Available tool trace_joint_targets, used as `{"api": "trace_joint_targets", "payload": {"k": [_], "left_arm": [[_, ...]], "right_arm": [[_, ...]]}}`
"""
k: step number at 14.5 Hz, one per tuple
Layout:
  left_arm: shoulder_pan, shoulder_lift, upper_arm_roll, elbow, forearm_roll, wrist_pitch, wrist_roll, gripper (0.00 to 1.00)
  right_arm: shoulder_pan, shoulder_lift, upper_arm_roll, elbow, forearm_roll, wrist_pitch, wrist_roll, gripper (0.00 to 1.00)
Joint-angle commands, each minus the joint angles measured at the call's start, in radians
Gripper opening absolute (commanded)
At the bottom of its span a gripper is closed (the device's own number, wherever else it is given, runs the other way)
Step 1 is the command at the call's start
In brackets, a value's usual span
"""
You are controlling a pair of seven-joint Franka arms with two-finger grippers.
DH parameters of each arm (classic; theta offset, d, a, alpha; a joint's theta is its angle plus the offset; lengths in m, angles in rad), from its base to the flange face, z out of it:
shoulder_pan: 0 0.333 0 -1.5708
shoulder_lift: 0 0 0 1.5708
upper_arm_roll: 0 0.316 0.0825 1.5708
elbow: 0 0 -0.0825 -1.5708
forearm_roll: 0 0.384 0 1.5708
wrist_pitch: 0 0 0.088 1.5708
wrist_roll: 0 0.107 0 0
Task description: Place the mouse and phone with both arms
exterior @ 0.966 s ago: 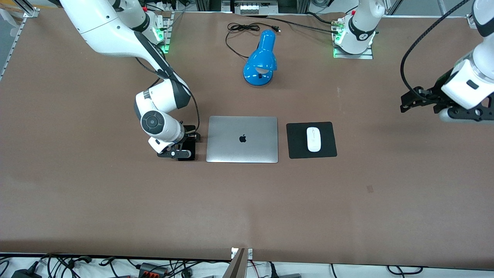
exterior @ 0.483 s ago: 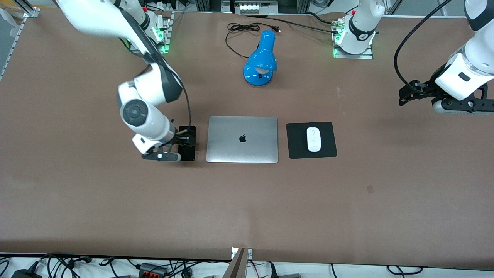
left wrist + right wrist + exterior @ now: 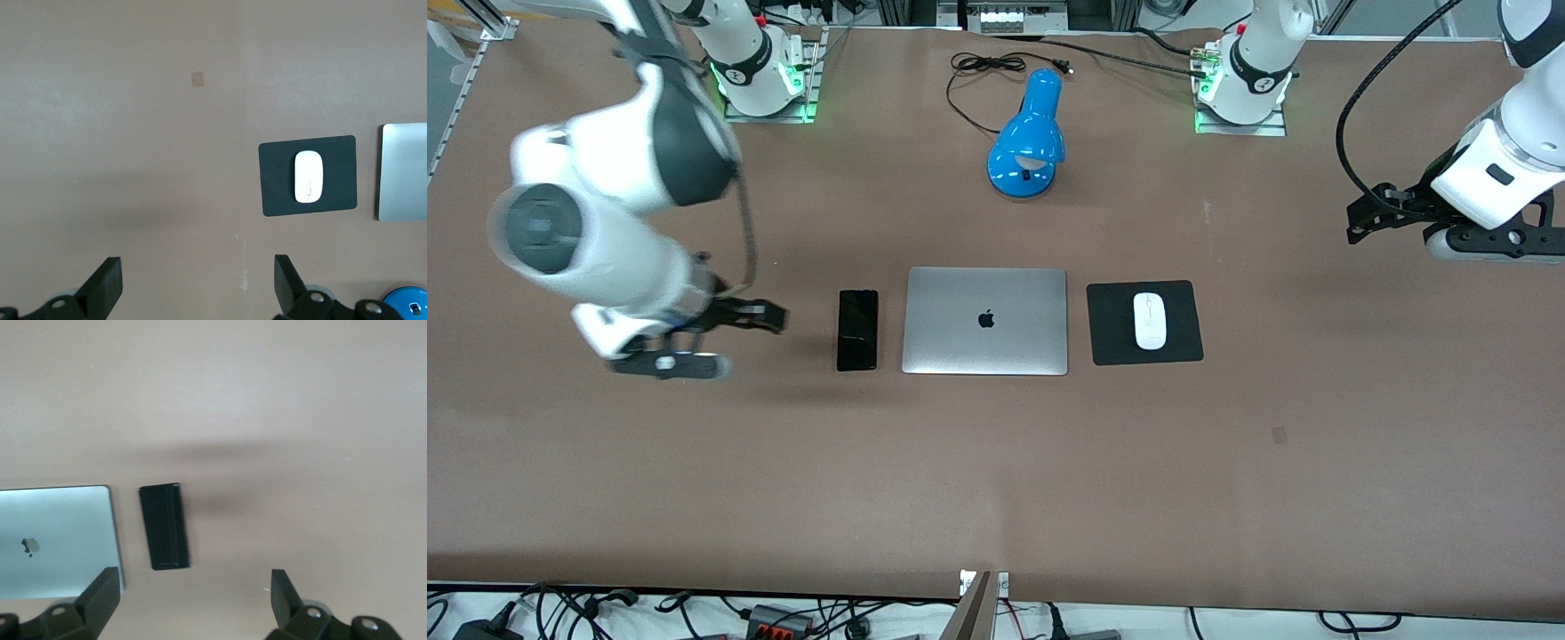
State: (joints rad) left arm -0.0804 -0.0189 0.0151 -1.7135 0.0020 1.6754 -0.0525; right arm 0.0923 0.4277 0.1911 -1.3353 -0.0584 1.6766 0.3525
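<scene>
Right wrist view first: the right gripper [image 3: 190, 600] has its fingers [image 3: 103, 590] spread wide with nothing between them, hanging over bare table toward the right arm's end. From up there we look down on the phone [image 3: 165, 527], which lies flat on the table just beside the closed laptop [image 3: 57, 540], with a thin strip of table showing between the two.

In the front view we find that same gripper [image 3: 734, 320] in the air, well apart from the phone [image 3: 857, 329]. The phone sits lined up alongside the laptop's [image 3: 985, 320] edge, on the side toward the right arm's end.

Over to the left arm: the left gripper [image 3: 197, 283] is also spread open and empty. In the front view it [image 3: 1383, 222] hangs over open table at the left arm's end, clear of everything, so we'd call that arm waiting. The mouse [image 3: 1150, 321] rests in the middle of the black mouse pad [image 3: 1112, 347], which lies beside the laptop toward the left arm's end. A blue desk lamp [image 3: 1029, 142] stands farther from the front camera than the laptop.

As far as we can judge, both placements look done: phone on one flank of the laptop, mouse on its pad on the other, both hands empty. All that seems left is pulling the arms clear.
</scene>
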Motion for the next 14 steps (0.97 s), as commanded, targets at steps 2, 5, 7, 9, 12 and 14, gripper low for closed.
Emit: {"api": "trace_joint_targets", "payload": {"k": [2, 5, 7, 9, 12, 14], "left_arm": [[0.011, 0.023, -0.012, 0.058, 0.01, -0.035, 0.008, 1.0], [0.011, 0.045, -0.012, 0.095, 0.012, -0.037, 0.002, 1.0], [0.01, 0.045, -0.012, 0.106, 0.021, -0.036, 0.014, 1.0], [0.011, 0.042, -0.014, 0.11, 0.016, -0.045, 0.0, 1.0], [0.013, 0.037, -0.012, 0.123, 0.01, -0.114, 0.003, 1.0], [0.011, 0.037, -0.014, 0.132, 0.01, -0.115, 0.003, 1.0]], "right_arm": [[-0.037, -0.039, -0.066, 0.091, 0.011, -0.086, -0.084, 1.0], [-0.033, -0.085, -0.2, 0.087, 0.014, -0.083, -0.306, 1.0], [-0.06, -0.107, -0.229, 0.074, 0.02, -0.086, -0.334, 1.0], [-0.095, -0.128, -0.223, 0.07, 0.041, -0.098, -0.339, 1.0], [-0.106, -0.171, -0.228, 0.035, 0.042, -0.132, -0.389, 1.0], [-0.109, -0.202, -0.228, -0.004, 0.04, -0.127, -0.397, 1.0]]}}
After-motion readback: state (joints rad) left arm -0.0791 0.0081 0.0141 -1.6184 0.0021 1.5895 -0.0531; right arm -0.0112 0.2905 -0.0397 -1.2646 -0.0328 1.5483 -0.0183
